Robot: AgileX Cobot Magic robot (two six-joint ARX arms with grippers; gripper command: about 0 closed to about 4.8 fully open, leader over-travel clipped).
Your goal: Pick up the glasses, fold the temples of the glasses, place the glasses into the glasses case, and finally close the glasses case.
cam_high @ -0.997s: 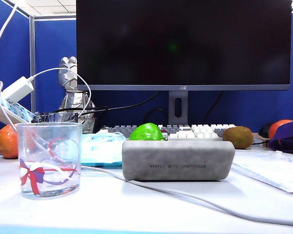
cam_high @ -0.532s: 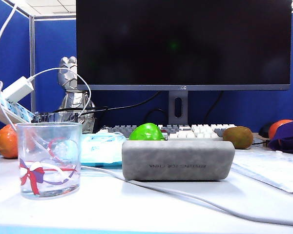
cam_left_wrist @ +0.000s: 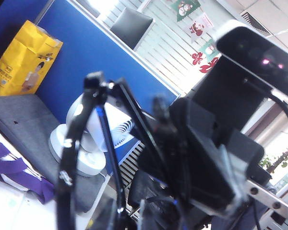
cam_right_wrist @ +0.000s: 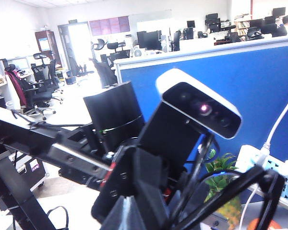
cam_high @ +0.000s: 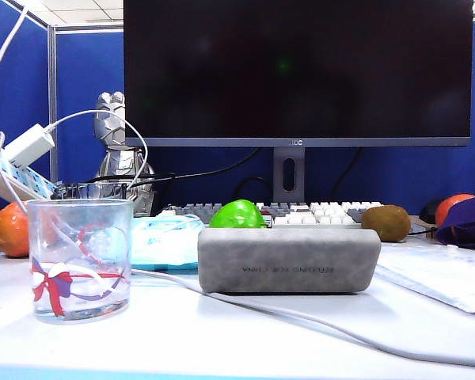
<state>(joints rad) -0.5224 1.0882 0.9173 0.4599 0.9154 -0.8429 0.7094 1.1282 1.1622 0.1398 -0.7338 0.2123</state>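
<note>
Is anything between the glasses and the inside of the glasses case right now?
No: the glasses case lies open on the table, so its own lid does not bar the way in. The glasses are held up near the left tool and right tool, both outside the exterior view.

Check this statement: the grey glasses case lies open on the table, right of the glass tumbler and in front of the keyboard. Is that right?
Yes: the glasses case lies open, as the exterior view shows. It is right of the tumbler and in front of the keyboard. The left gripper and right gripper are outside that view.
</note>
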